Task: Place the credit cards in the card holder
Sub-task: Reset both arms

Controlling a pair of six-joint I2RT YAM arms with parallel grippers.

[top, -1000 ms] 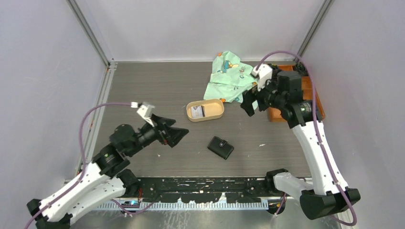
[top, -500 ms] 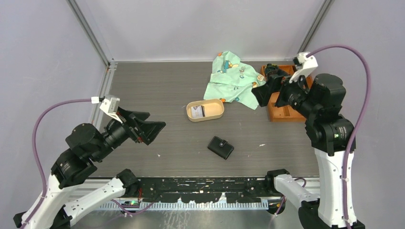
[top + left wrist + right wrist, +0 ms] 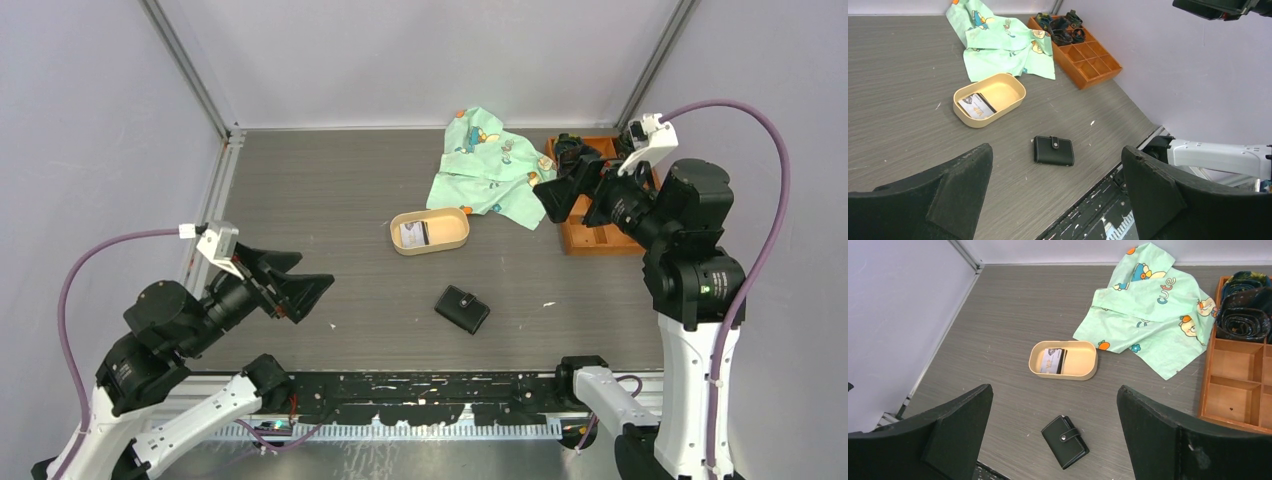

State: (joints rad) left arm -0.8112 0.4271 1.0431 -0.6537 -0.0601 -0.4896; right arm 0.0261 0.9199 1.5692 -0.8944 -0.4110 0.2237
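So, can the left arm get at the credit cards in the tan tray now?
Probably yes. The left gripper is open and empty, and nothing stands between it and the tan tray. The credit cards lie uncovered inside it; only the low rim may hinder a grasp.

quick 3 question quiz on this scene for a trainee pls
1. True or false: the wallet lies snapped shut.
2. Where are the cards? A in the tray; B in the box; C under the cloth.
3. Fill in: the left pincer and the right pincer both stand ___, holding nothing.

Key: 1 true; 2 A; 3 open.
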